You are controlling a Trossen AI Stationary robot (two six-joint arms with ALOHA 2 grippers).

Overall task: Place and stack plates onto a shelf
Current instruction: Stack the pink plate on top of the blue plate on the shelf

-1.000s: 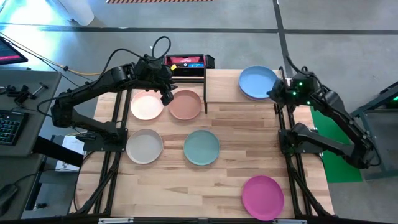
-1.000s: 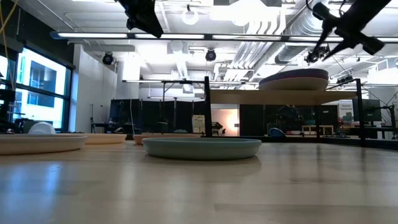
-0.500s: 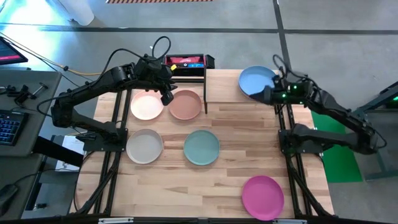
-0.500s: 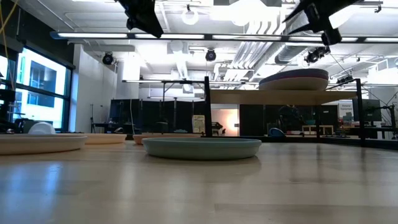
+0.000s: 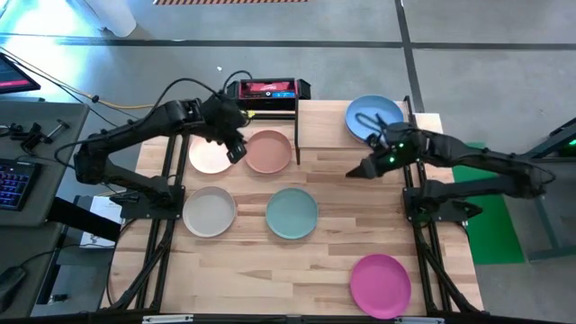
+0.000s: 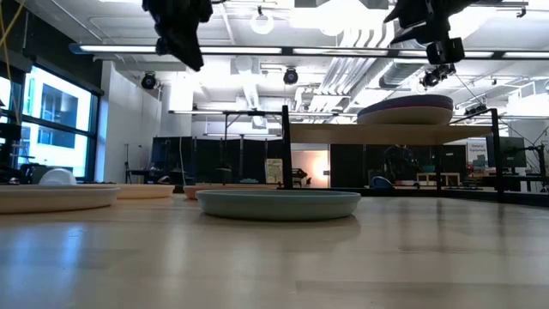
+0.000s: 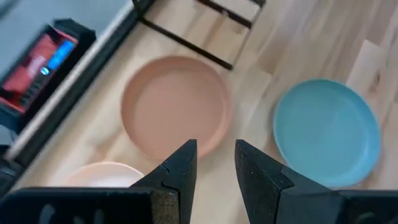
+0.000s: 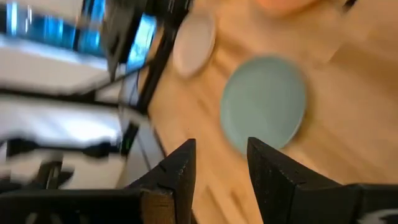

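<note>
A: Biggest change? R arm. It's swung off the blue plate (image 5: 372, 120) on the shelf (image 5: 360, 135) and out over the table; right gripper (image 5: 353, 173) now hangs past the shelf's front edge, pointing twd the teal-green plate (image 5: 292, 213).

B: Holding anything?

A: No. Wrist view shows a gap btwn the fingers, nothing in it. Blue one stays up there, stacked on what looks like a purple plate (image 6: 405, 112) in the low view. So I'd judge that placement done, R arm going for the next one.

B: L arm?

A: Smaller shift. A sec ago the left gripper (image 5: 234, 151) sat btwn the pale pink plate (image 5: 211, 153) and the terracotta plate (image 5: 268, 151); now it's slid a bit twd the pink, high above the table per the low view. Fingers apart, empty.

B: Rest of the plates?

A: Not moved. Cream plate (image 5: 209, 211) front-left, teal mid, magenta plate (image 5: 380, 284) near front-right edge, all flat on the table (image 5: 333, 261). Five still to go up, by my count.

B: Small stuff?

A: R arm's cable loop now over the blue plate.
</note>
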